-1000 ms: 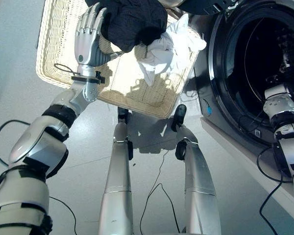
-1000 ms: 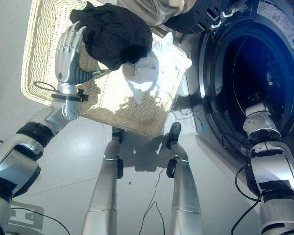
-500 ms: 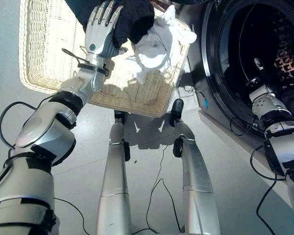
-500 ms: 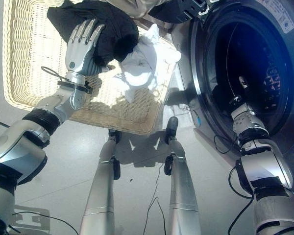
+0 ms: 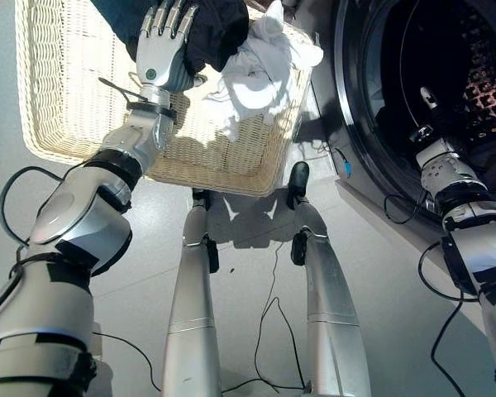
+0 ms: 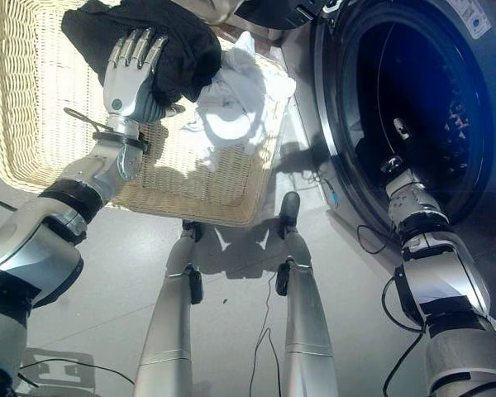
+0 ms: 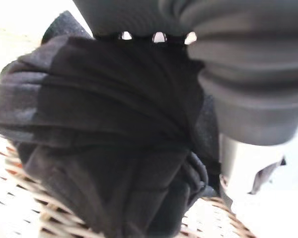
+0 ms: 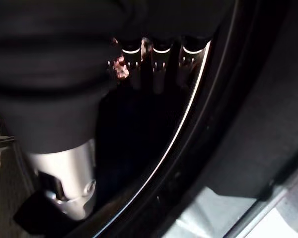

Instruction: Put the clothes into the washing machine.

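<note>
- The work looks to be at its midpoint at best: two garments lie in the wicker basket (image 5: 74,99), and I judge neither has reached the washing machine (image 6: 331,99).
- The black garment (image 5: 219,25) sits bunched at the far end of the basket, around the middle of its width.
- The left hand (image 5: 164,51) rests on top of it with fingers laid fairly straight over the cloth. The left wrist view shows the dark folds pressed close under the palm, but whether the fingers have closed on the fabric I cannot tell.
- The white garment (image 5: 260,70) lies crumpled just beside the black one, draped against the basket wall closest to the washing machine, touched by neither hand.
- The right hand (image 6: 394,142) reaches through the round door opening of the washing machine into the dark drum (image 5: 455,74). Its fingers run into shadow, but they are spread open and hold nothing.
- Some dark shape lies low inside the drum near that hand; it may be cloth already loaded, though the shadow leaves this unsure.
- Left to do, by my reading: gather the black garment, carry it over the basket wall to the door opening, then the same for the white one.
- The basket wall stands between the clothes and the washing machine, and the right arm occupies part of the door opening.
</note>
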Available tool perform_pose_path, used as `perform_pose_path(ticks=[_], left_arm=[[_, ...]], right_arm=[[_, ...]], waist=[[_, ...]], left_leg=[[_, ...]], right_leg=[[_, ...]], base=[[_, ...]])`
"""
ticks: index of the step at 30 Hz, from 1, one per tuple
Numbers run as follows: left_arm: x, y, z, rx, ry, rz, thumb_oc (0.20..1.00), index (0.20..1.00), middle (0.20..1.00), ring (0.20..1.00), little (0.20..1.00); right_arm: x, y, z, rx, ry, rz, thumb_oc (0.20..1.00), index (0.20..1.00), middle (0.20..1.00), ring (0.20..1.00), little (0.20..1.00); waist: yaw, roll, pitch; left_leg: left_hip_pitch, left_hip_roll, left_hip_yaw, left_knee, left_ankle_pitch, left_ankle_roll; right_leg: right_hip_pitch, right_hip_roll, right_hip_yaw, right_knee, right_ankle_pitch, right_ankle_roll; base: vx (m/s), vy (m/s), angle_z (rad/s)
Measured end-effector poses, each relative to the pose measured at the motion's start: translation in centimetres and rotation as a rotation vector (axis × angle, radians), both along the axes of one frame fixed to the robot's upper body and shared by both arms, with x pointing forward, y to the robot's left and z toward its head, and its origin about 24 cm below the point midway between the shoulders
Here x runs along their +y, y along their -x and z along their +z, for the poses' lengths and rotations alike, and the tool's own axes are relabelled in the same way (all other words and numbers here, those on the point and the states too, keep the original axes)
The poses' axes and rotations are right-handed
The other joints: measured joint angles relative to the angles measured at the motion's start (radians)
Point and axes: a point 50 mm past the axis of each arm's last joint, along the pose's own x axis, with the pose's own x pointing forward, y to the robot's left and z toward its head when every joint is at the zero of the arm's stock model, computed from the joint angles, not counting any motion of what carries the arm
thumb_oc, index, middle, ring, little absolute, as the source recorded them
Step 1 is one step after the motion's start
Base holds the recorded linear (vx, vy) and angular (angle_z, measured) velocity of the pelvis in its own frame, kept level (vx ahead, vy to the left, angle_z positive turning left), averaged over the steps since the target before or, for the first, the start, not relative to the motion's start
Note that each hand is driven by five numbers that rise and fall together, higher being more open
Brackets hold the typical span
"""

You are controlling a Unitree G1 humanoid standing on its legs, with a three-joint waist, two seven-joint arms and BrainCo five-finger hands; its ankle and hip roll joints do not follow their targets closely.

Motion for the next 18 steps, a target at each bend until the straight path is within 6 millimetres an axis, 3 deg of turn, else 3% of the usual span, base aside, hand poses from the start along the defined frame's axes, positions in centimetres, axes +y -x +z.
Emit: perform_pose_path(ticks=[4,7,18], left_arm=[[0.3,0.0,0.5,0.003,0.002,0.027,0.2,0.2,0.2,0.2,0.2],[0.3,0.0,2.1,0.0,0.003,0.044,0.2,0.2,0.2,0.2,0.2],[0.3,-0.1,2.2,0.024,0.02,0.049,0.2,0.2,0.2,0.2,0.2]], right_arm=[[0.5,-0.2,0.2,-0.022,0.005,0.02,1.0,1.0,1.0,1.0,1.0],[1.0,-0.3,0.7,-0.054,0.015,0.042,1.0,1.0,1.0,1.0,1.0],[1.5,-0.2,0.7,-0.121,0.04,0.067,1.0,1.0,1.0,1.0,1.0]], waist=[[-0.006,0.0,0.0],[-0.011,0.0,-0.001],[-0.013,0.001,-0.001]], left_leg=[[0.0,0.0,0.001,-0.001,0.0,0.0],[0.001,0.003,0.013,-0.009,0.001,0.002],[0.005,0.005,0.021,-0.02,0.002,0.002]], right_leg=[[0.0,0.0,0.0,-0.002,0.001,0.0],[-0.002,0.003,0.009,-0.018,0.01,0.001],[-0.005,0.005,0.015,-0.023,0.01,0.001]], base=[[0.0,0.001,-0.01],[0.0,0.013,-0.05],[0.0,0.0,0.0]])
